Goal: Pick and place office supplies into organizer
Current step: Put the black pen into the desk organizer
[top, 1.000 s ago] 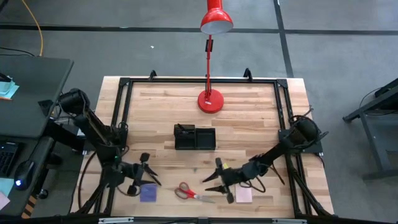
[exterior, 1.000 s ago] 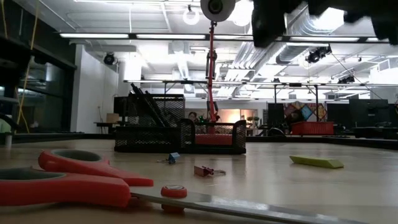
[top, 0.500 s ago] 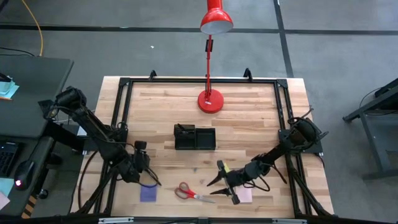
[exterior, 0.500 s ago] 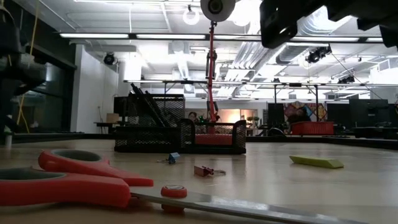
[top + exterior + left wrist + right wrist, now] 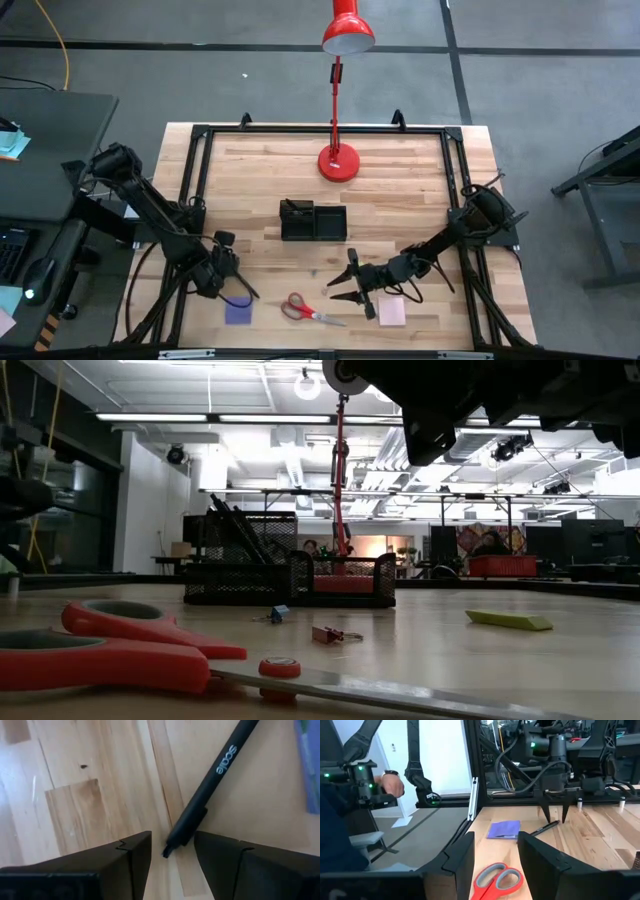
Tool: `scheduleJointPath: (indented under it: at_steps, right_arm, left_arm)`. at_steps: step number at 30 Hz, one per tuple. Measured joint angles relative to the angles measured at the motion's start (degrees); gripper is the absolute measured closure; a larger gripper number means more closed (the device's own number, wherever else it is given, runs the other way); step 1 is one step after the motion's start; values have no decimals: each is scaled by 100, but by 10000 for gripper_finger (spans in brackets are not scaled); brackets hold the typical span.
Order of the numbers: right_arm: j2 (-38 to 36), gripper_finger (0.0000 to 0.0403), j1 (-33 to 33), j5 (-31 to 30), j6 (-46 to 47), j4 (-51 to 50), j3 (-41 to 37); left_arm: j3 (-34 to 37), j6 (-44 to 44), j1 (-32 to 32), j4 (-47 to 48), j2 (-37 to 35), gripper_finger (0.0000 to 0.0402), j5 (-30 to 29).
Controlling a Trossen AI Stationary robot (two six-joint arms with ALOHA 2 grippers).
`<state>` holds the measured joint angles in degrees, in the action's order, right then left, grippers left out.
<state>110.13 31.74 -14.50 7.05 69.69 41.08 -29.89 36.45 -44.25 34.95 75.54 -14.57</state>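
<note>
A thin black pen (image 5: 210, 785) lies flat on the wooden table near the left front, beside a purple sticky-note pad (image 5: 238, 312). My left gripper (image 5: 172, 850) points down over the pen's end, open, one finger on either side of it without touching. Red-handled scissors (image 5: 305, 310) lie flat near the front edge. My right gripper (image 5: 345, 288) is held level and open just right of the scissors, with nothing between its fingers. A pink pad (image 5: 392, 312) lies under the right arm. The black organizer (image 5: 313, 221) stands mid-table with pens in its left compartment.
A red desk lamp (image 5: 338, 160) stands behind the organizer. In the low view, small blue (image 5: 278, 615) and red (image 5: 325, 633) clips and a yellow-green pad (image 5: 508, 620) lie in front of the organizer. A black frame (image 5: 200, 135) rims the table. A person's hand (image 5: 394, 784) shows beyond the front edge.
My left gripper has tipped from a slant to pointing steeply down and now stands over the pen's end. The pen, scissors and pads lie where they were.
</note>
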Motion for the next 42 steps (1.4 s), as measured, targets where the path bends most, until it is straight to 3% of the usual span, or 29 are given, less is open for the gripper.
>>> scheduleJointPath:
  at_steps: [11,19,27,32,35,42]
  right_arm:
    - [13,258,0,-3,8,-31,2]
    - [13,258,0,-61,45,-89,2]
    - [13,258,0,-462,44,-113,2]
    - [13,258,-8,-1078,187,-198,45]
    - [13,258,-105,-1189,498,-792,233]
    - [20,258,-471,-761,1343,-3034,1128]
  left_arm:
    - [-39,-63,-4,-179,311,270,-103]
    - [-36,-20,0,-255,312,378,39]
    - [-22,167,-2,-348,326,348,-64]
    - [-233,52,0,-190,361,367,-122]
    - [-449,-133,8,-150,355,380,-285]
    - [-776,-500,4,97,352,401,-402]
